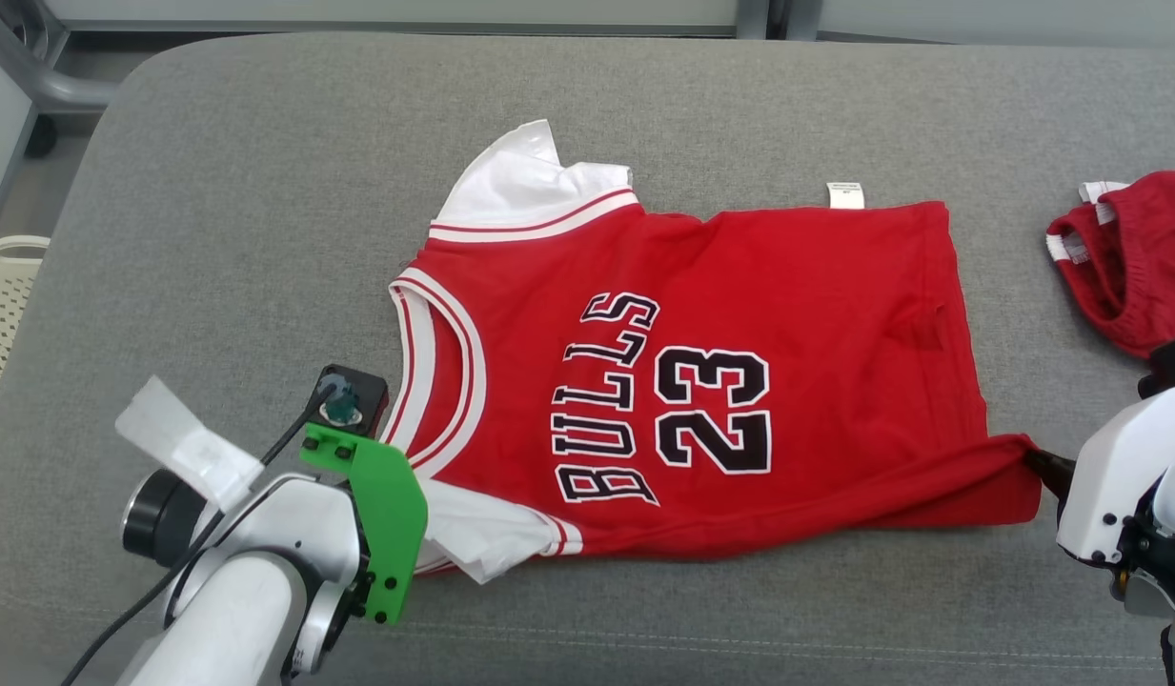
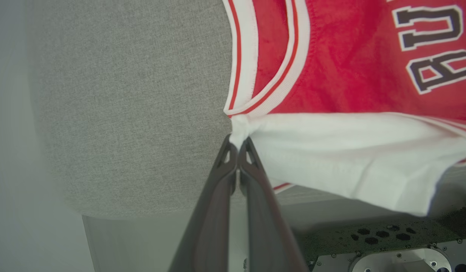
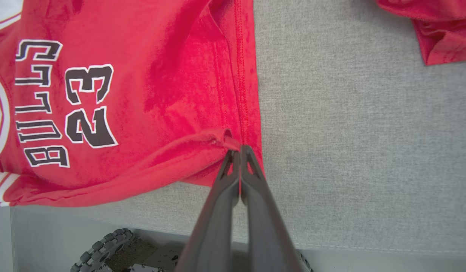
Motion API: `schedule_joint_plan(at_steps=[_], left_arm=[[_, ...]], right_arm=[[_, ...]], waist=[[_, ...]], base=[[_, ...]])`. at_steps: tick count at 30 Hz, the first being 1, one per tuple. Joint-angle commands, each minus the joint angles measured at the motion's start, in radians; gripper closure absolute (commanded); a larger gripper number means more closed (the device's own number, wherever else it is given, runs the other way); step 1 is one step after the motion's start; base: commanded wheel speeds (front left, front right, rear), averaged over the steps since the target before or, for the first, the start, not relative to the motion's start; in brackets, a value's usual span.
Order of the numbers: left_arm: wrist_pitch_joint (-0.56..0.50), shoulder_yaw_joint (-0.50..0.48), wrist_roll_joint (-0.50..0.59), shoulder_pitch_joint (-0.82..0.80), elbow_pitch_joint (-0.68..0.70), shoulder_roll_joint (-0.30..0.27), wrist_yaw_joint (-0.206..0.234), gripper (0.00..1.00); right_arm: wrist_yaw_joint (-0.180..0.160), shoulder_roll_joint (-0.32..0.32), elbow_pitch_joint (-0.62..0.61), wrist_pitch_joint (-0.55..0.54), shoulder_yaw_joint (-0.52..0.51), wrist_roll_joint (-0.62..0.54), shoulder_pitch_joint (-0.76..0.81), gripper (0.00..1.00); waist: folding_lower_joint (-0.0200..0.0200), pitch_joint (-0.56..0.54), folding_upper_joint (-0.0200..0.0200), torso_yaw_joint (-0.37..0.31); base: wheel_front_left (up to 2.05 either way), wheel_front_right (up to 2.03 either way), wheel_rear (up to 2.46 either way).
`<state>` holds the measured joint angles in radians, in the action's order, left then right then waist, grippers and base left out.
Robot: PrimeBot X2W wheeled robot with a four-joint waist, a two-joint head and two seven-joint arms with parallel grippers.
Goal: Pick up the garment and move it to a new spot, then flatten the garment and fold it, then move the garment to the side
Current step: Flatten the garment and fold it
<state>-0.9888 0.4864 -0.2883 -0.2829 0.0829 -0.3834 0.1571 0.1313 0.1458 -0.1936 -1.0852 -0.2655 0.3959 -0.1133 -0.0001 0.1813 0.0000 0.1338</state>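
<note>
The jersey point(image 1: 720, 381) lies spread on the grey cushion point(image 1: 263, 238) in the centre of the head view, print side up (BULLS 23, with the collar toward the left). At the lower left, the left gripper point(image 2: 238, 145) is closed on its white sleeve corner. At the lower right, the right gripper point(image 3: 238, 151) pinches the red hem corner. Red shorts point(image 1: 1135, 257) lie apart at the right edge

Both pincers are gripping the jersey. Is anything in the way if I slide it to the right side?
Yes. Red shorts lie on the gray cushion at the right, apart from the hem of the jersey. The left pincer and right pincer are shut on the jersey's near corners. Nothing visible lies on the cushion to its left.
</note>
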Motion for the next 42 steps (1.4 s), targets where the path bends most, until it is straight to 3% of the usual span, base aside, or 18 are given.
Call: schedule_joint_plan(at_steps=[1, 7, 21, 42], left_arm=[[-0.023, 0.006, -0.001, -0.032, -0.011, 0.008, -0.007, 1.00], [-0.077, 0.029, -0.002, -0.126, -0.065, 0.052, -0.016, 1.00], [0.020, 0.013, 0.021, -0.283, -0.205, 0.128, 0.017, 1.00], [0.122, 0.007, 0.012, -0.348, -0.325, 0.158, 0.038, 1.00]], right_arm=[[-0.001, 0.008, 0.011, 0.014, 0.001, -0.009, -0.019, 1.00], [-0.001, 0.026, 0.056, 0.046, 0.015, -0.012, -0.069, 1.00], [-0.001, 0.038, 0.174, 0.094, 0.031, -0.059, -0.169, 1.00], [-0.001, 0.035, 0.243, 0.132, 0.051, -0.082, -0.193, 1.00]], waist=[[0.0001, 0.010, 0.0000, 0.005], [0.0001, 0.046, 0.0000, 0.013], [0.0001, 0.090, 0.0000, 0.018], [0.0001, 0.101, 0.0000, 0.018]], base=[[0.00, 0.00, 0.00], [0.00, 0.00, 0.00], [0.00, 0.00, 0.00], [0.00, 0.00, 0.00]])
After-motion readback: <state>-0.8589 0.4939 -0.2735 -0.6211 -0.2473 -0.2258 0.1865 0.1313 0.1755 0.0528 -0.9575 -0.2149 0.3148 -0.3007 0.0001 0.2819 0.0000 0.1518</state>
